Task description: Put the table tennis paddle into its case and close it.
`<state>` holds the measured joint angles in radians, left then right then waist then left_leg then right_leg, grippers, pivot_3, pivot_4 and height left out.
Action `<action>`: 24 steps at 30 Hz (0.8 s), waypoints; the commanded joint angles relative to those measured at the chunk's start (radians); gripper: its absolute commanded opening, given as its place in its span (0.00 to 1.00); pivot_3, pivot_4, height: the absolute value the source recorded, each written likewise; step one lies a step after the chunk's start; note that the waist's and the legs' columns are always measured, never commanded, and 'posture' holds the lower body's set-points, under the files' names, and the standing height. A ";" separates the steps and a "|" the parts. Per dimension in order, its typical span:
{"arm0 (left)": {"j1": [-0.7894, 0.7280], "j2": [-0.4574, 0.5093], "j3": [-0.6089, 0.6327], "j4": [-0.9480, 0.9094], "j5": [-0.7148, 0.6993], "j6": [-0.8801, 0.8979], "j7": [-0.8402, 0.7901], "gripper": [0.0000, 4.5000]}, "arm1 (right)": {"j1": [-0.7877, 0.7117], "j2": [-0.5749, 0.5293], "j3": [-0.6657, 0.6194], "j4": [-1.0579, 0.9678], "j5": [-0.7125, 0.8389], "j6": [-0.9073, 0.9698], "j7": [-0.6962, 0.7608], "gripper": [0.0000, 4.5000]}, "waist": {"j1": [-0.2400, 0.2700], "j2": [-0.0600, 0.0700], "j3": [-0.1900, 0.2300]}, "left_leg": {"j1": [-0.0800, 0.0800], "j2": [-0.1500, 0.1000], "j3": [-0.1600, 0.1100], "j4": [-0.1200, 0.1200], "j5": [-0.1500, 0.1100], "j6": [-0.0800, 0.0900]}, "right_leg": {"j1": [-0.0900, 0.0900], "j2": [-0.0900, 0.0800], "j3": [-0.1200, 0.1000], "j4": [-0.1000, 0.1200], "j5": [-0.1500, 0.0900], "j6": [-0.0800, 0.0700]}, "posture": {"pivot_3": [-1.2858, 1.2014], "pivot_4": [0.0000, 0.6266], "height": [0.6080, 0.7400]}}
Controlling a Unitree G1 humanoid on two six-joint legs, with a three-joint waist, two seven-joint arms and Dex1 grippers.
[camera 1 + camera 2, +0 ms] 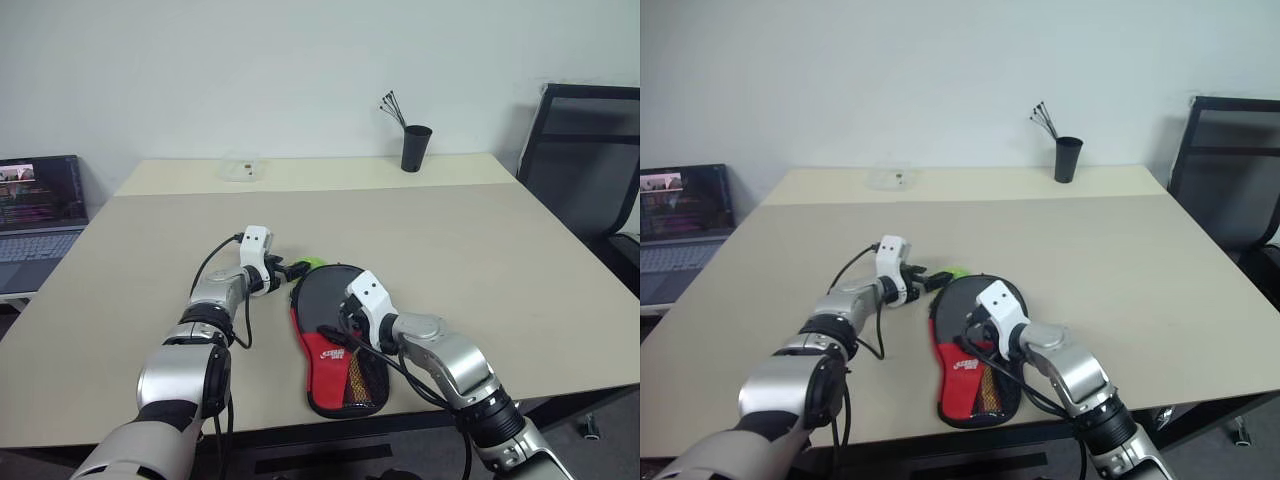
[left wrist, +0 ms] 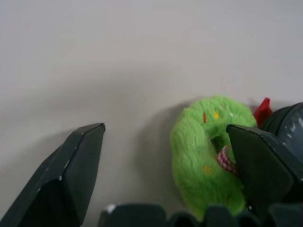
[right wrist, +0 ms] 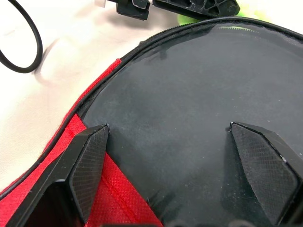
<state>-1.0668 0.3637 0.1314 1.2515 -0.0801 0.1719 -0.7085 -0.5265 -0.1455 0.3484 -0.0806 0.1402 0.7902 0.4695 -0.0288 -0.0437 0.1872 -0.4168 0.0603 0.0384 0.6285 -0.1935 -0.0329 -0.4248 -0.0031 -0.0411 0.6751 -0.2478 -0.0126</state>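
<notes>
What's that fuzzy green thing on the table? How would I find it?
Start at the big beige table and find the black and red case near its front edge. At the case's rounded far end, by the left gripper, lies the green plush ring. It is the one bright green, furry object, with coloured specks and a red checked ribbon.

The right gripper (image 1: 345,318) and its arm covered part of the case (image 1: 335,345), so the zipper's state along that side could not be told. The paddle's handle was hidden. A green plush toy (image 2: 208,151) lay partly behind a left gripper finger (image 2: 265,172). Small clear item (image 1: 241,168) at the table's (image 1: 520,260) far edge was too small to identify. The laptop (image 1: 38,215) and chair (image 1: 590,170) were cut off by the picture's edges.
</notes>
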 commanded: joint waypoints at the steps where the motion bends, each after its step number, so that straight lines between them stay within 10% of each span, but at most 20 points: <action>1: -0.007 -0.025 -0.027 0.003 0.022 0.016 -0.033 0.79 | 0.004 0.009 -0.012 -0.024 0.003 0.004 -0.008 1.00 | 0.001 0.000 0.000 | 0.000 0.000 0.000 0.000 0.000 0.000 | 0.000 0.000 0.000 0.000 0.000 0.000 | 0.52 0.24 1.00; 11: -0.002 -0.033 -0.054 -0.024 0.032 0.028 -0.120 0.01 | 0.004 0.014 -0.018 -0.020 -0.001 0.008 -0.025 1.00 | 0.003 0.000 0.000 | 0.000 0.000 0.000 0.000 0.000 0.000 | 0.000 0.000 0.000 0.000 0.000 0.000 | 0.52 0.24 1.00; 24: 0.061 0.032 -0.021 -0.390 -0.058 0.081 -0.175 0.00 | 0.001 0.011 -0.028 0.029 -0.039 -0.012 -0.069 1.00 | 0.001 0.000 0.000 | 0.000 0.000 0.000 0.000 0.000 0.000 | 0.000 0.000 0.000 0.000 0.000 0.000 | 0.52 0.24 1.00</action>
<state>-1.0104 0.3812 0.0917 0.9797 -0.0991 0.2281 -0.8676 -0.5272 -0.1363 0.3339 -0.0549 0.1028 0.7728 0.4087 -0.0279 -0.0441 0.1870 -0.4170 0.0608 0.0384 0.6288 -0.1937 -0.0332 -0.4247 -0.0032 -0.0404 0.6752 -0.2478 -0.0127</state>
